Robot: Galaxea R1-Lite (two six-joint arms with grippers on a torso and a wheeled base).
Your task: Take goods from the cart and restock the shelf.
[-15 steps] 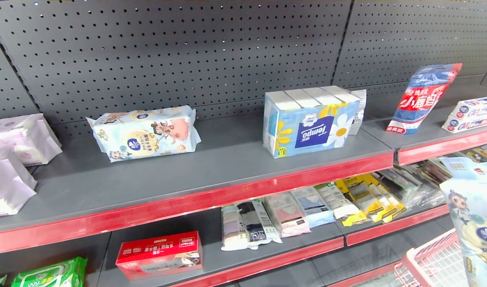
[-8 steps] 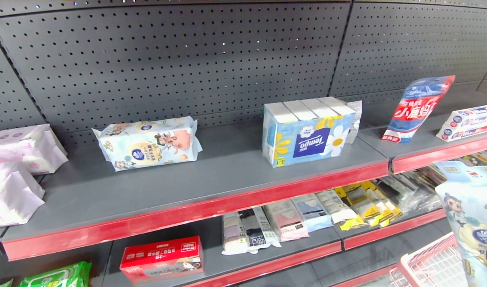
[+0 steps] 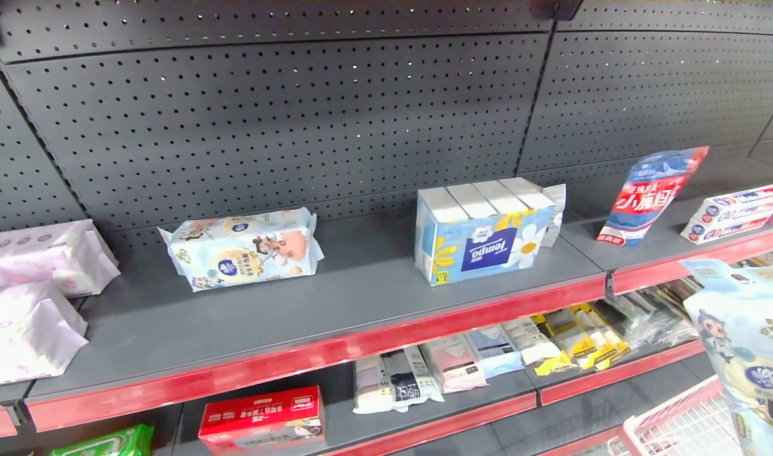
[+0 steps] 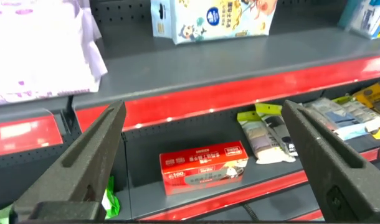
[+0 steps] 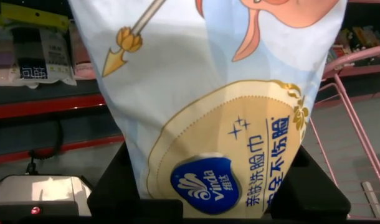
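Pale-blue film printed with cartoon figures wraps the soft pack (image 3: 747, 342) I am restocking. It hangs upright in my right gripper (image 5: 218, 196), whose jaws are clamped on one end, I judge so the free end can go onto the shelf first. It sits well right of and lower than the matching pack (image 3: 242, 247) lying on the grey shelf (image 3: 310, 310), just above the pink cart (image 3: 677, 424). The bare stretch between that matching pack and the tissue bundle (image 3: 484, 237) looks the likely spot. My left gripper (image 4: 202, 155) is spread wide and holding nothing, low in front of the matching pack and clear of the carry.
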